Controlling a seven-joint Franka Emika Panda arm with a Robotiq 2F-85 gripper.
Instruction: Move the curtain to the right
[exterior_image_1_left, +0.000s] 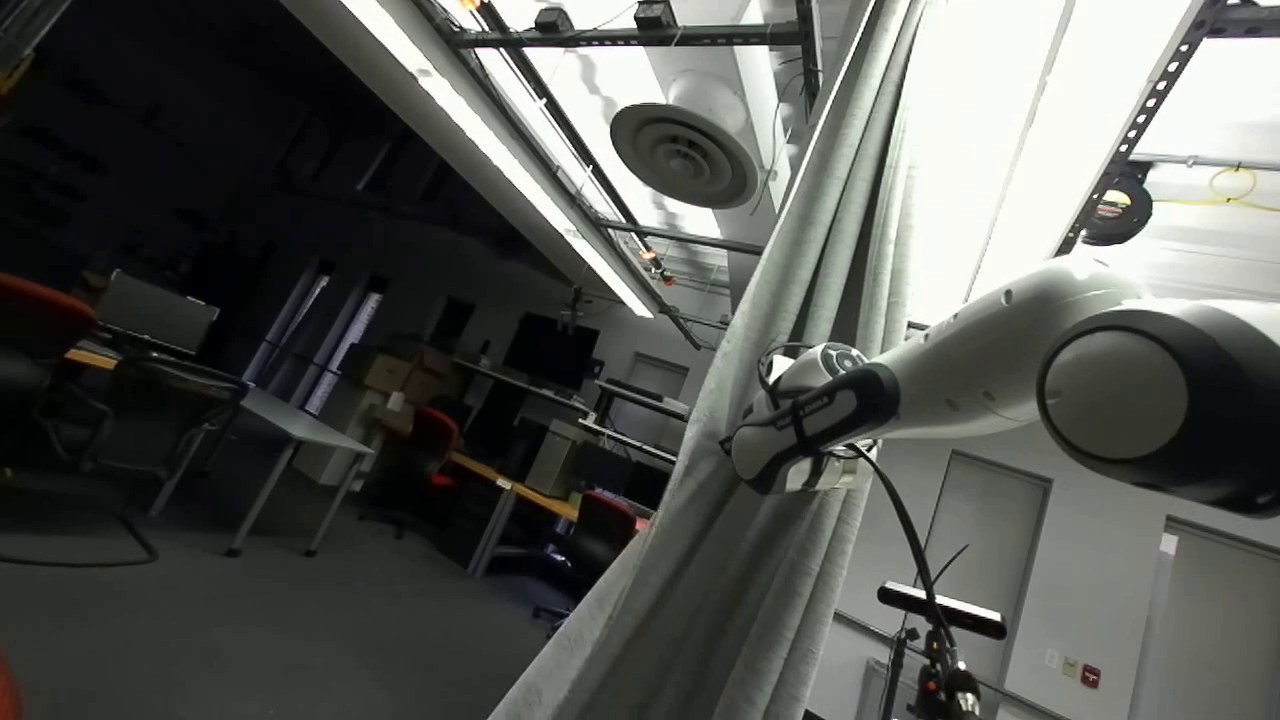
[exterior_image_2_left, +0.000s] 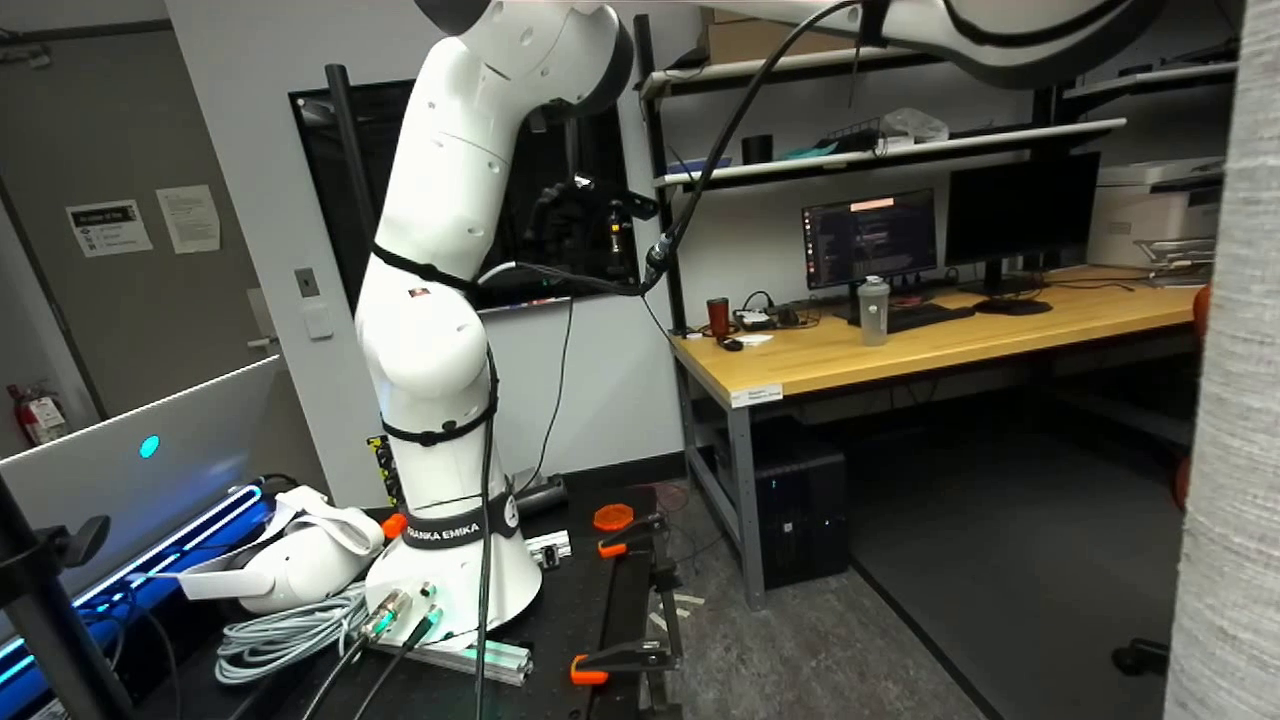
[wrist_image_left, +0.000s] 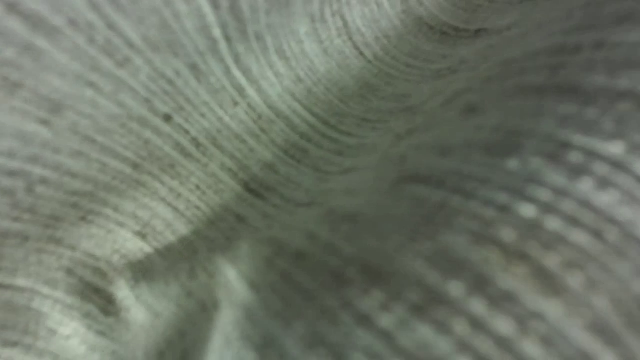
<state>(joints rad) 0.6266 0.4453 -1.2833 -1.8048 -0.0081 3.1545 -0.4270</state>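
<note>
The curtain (exterior_image_1_left: 700, 560) is a very large light-grey drape that hangs in long deep folds through the middle of an exterior view. Its edge also shows along the right side of an exterior view (exterior_image_2_left: 1225, 420). In the wrist view the curtain (wrist_image_left: 190, 125) fills the whole picture, very close and blurred, with a deep shaded fold. The arm's wrist (exterior_image_1_left: 815, 415) is up against the curtain's folds, about halfway up the drape. The gripper's fingers are hidden there and do not show in the wrist view. I cannot tell whether they are open or shut on the fabric.
The arm's base stands on a black table (exterior_image_2_left: 575, 610) with orange clamps, a headset (exterior_image_2_left: 310, 560) and coiled cable. A wooden desk (exterior_image_2_left: 960, 340) with monitors stands behind. A camera on a stand (exterior_image_1_left: 940, 608) is below the arm. A black cable (exterior_image_1_left: 905, 520) hangs from the wrist.
</note>
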